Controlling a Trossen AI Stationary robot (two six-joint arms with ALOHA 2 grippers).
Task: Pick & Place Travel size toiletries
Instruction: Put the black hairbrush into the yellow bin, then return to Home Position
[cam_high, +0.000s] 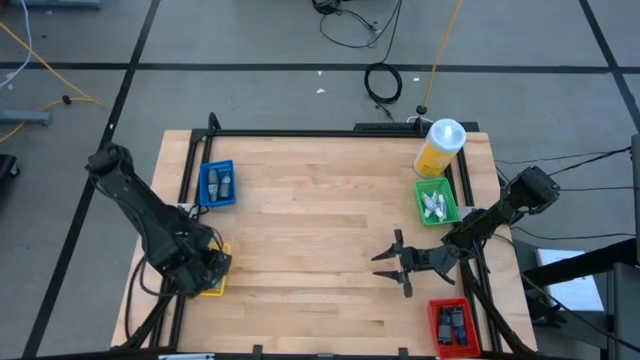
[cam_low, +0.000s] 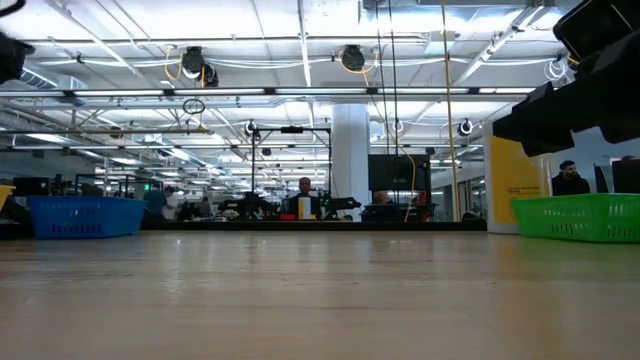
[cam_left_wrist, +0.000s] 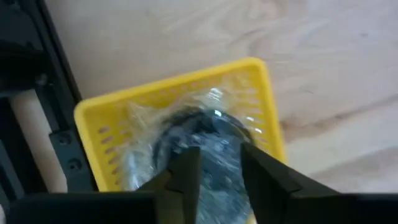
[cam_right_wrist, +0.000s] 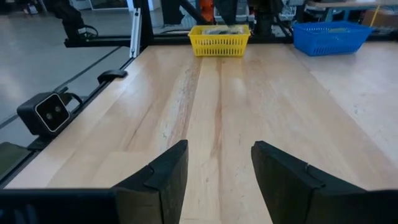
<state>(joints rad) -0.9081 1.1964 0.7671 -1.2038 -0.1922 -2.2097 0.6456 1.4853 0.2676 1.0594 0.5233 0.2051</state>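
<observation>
The travel size toiletries (cam_high: 435, 206) lay in the green bin (cam_high: 451, 211), just behind the right gripper (cam_high: 392, 262), which hovered empty with fingers parted above bare table (cam_high: 310, 230). Far across from them, the left gripper (cam_left_wrist: 217, 171) hung over the yellow bin (cam_left_wrist: 91, 117), fingers narrowly parted astride a dark bundle in a clear bag (cam_left_wrist: 208, 134); whether they gripped it could not be told.

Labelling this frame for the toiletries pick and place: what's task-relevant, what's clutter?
Job:
- travel size toiletries in the green bin
- more in the blue bin
- left gripper, over the yellow bin
- right gripper, open, empty above bare table

Lying about:
- clear-bagged dark bundle in the yellow bin
- black gadgets in the red bin
- yellow bottle
</observation>
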